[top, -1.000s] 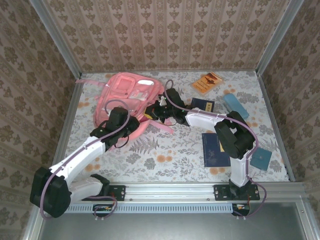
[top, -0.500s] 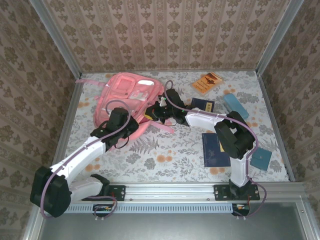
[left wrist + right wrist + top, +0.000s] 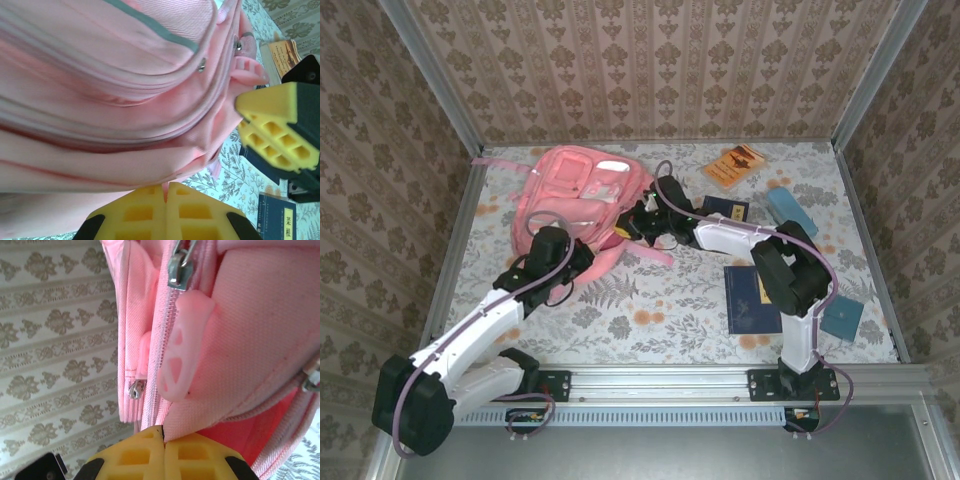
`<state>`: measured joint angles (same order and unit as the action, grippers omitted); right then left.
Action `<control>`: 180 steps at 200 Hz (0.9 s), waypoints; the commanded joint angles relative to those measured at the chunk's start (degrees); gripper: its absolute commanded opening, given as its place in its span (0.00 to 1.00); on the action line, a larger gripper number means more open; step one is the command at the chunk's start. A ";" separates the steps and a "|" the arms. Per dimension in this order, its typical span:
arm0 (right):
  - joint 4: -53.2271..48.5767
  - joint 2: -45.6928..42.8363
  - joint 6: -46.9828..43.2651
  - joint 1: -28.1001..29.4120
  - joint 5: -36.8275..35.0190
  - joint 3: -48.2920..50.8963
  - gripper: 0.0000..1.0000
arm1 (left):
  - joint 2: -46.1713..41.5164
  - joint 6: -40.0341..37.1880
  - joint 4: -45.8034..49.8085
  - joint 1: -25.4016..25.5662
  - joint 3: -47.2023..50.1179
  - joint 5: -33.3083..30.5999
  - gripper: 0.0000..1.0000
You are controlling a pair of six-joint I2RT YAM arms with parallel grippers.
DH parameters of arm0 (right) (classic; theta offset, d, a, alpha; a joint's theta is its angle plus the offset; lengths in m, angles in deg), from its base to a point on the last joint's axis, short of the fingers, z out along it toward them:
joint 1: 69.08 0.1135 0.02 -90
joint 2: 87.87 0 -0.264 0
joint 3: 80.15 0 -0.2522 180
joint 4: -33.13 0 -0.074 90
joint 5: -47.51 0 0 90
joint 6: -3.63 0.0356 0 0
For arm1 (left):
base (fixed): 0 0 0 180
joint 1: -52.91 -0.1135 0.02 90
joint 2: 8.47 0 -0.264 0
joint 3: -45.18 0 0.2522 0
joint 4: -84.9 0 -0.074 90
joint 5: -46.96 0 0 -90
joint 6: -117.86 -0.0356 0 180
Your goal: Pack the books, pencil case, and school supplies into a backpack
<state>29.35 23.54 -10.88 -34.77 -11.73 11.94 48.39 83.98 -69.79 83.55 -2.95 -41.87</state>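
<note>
Pink fabric of the backpack point(image 3: 575, 185) pinched at two spots. At the left tool point(image 3: 166, 194): yellow pads pressed flat together, no gap, a fold of the bag's near lower edge caught between them. At the right tool point(image 3: 163, 436): likewise fully closed, gripping a fabric edge just beside a zip line, with a rubbery pink zip pull point(image 3: 186, 349) and a metal slider point(image 3: 177, 262) close above the pads. From above, both tools at the bag's near right side, close to each other, the right one further toward the middle of the table point(image 3: 650, 300). Bag at the far left, its top near the back wall point(image 3: 650, 70) and the left rail point(image 3: 455, 240). Open patterned surface in front of the bag and between the arms. Right of the tools: one navy book point(image 3: 725, 210) nearby, a second navy book point(image 3: 751, 298) nearer the front edge, orange booklet point(image 3: 735, 165) by the back wall, light blue pencil case point(image 3: 790, 211) toward the right rail point(image 3: 867, 240). All four flat on the table, outside the bag.
</note>
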 commanded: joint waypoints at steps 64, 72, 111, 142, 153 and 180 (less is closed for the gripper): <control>-1.53 -3.42 0.13 -4.79 -5.81 0.67 0.00 | -2.89 -6.37 4.68 -0.49 1.35 -4.06 0.00; -2.57 -4.18 -0.91 -5.44 -6.45 1.42 0.00 | -2.89 -6.86 6.22 -0.49 1.03 -6.22 0.00; -4.43 -6.97 -3.49 -9.13 -7.20 5.77 0.00 | -2.77 -8.61 9.72 -0.66 0.62 -10.88 0.00; -6.34 -7.64 -5.90 -10.22 -6.51 6.61 0.00 | -2.15 -10.22 7.25 -0.66 0.80 -9.67 0.00; -8.91 -8.36 -7.82 -9.98 -6.48 6.39 0.12 | -1.98 -12.08 4.86 -0.66 0.80 -7.17 0.00; -17.51 -12.81 -11.77 -8.22 -9.90 7.37 0.53 | -1.38 -16.68 0.05 -0.25 -0.56 -1.06 0.00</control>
<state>19.75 16.96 -17.66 -44.30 -17.30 18.39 46.71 73.03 -65.15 83.50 -1.97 -47.18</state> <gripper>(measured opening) 0.462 0.039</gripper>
